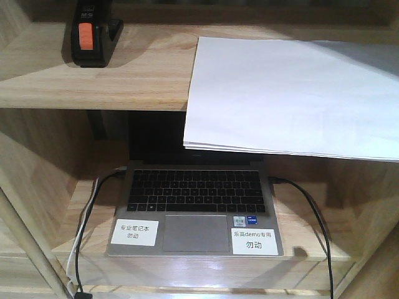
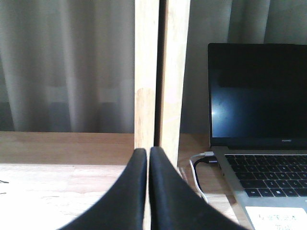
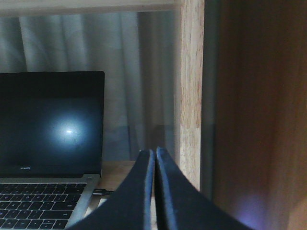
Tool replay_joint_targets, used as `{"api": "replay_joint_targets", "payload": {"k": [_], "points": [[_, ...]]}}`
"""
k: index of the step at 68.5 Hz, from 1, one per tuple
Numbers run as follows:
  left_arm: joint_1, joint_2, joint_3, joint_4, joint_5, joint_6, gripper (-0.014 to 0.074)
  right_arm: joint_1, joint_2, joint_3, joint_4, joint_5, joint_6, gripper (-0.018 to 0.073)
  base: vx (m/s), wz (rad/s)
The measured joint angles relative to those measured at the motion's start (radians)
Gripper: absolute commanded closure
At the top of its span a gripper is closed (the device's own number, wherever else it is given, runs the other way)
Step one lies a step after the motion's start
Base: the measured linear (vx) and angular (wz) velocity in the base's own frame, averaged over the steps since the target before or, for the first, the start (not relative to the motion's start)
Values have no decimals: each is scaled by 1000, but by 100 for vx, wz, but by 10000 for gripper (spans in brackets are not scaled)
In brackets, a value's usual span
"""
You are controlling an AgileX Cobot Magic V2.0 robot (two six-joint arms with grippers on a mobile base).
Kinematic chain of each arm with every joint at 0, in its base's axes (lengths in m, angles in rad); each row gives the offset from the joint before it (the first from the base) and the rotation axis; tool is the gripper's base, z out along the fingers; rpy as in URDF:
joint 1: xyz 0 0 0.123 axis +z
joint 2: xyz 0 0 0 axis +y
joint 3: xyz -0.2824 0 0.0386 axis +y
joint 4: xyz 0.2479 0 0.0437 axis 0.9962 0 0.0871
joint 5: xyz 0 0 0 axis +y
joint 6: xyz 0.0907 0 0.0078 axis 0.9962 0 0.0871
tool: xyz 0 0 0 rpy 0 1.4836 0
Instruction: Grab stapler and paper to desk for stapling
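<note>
Paper (image 1: pixel 293 93) overhangs shelf (image 1: pixel 124 75) above open laptop (image 1: pixel 194 208) (stapler (image 1: pixel 93 34) farther left); left claw (image 2: pixel 147 160), right claw (image 3: pixel 154 160) both clenched.

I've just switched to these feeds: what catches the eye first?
The big white paper dominates the upper shelf, its front edge hanging out over an open laptop below. At the shelf's far left sits the black stapler with its orange patch. Each wrist view shows a shut, empty end effector: the left end effector off the laptop's left side, the right end effector off its right.
</note>
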Motion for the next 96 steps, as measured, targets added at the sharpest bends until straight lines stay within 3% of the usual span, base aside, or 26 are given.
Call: {"api": "replay_joint_targets", "payload": {"k": [84,96], "points": [[0,0,0,0,-1,0,603,0,0,0,0,0,0,569,0,0],[0,0,0,0,-109,0,603,0,0,0,0,0,0,569,0,0]]}}
